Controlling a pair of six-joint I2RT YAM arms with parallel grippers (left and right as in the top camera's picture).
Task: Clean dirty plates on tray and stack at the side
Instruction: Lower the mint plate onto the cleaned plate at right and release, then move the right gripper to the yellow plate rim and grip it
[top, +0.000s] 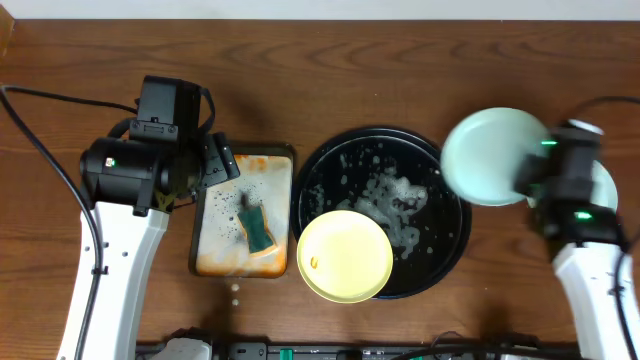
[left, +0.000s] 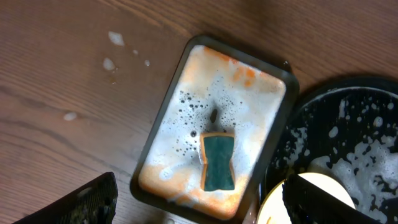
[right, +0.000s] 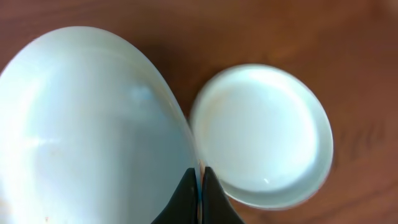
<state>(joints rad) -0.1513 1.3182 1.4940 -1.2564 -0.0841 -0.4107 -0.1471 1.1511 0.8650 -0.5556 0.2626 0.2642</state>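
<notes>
1 of the 3 plates looks finished. A mint-blue plate (right: 261, 134) lies flat on the tabletop (top: 320, 60), just beyond and to the right of the right gripper's (right: 200, 171) jaws, and its face is pale with no smear that I can see. A 2nd mint-blue plate (right: 93, 124) is in hand. The right jaws are pinched together on its rim, so it hangs tilted to their left, between them and the round black tray (top: 440, 250). Its edge comes right up to the plate on the tabletop, though I cannot tell whether the 2 touch. It looks glossy and clean apart from a faint warm tint low on its face, so I judge it washed and only needing to be stacked on the 1st. The pale yellow plate (top: 344, 256) is the work left. It sits on the tray's near-left rim, partly overhanging it, well apart from the right jaws and from the left gripper (left: 199, 180), and it shows a small orange mark near its left edge. The left jaws stand wide apart and hold nothing. They hang above the rectangular tray (left: 242, 68), where a green sponge (left: 217, 163) lies between them in orange-stained suds. White foam (top: 395, 200) is patched across the black tray.
</notes>
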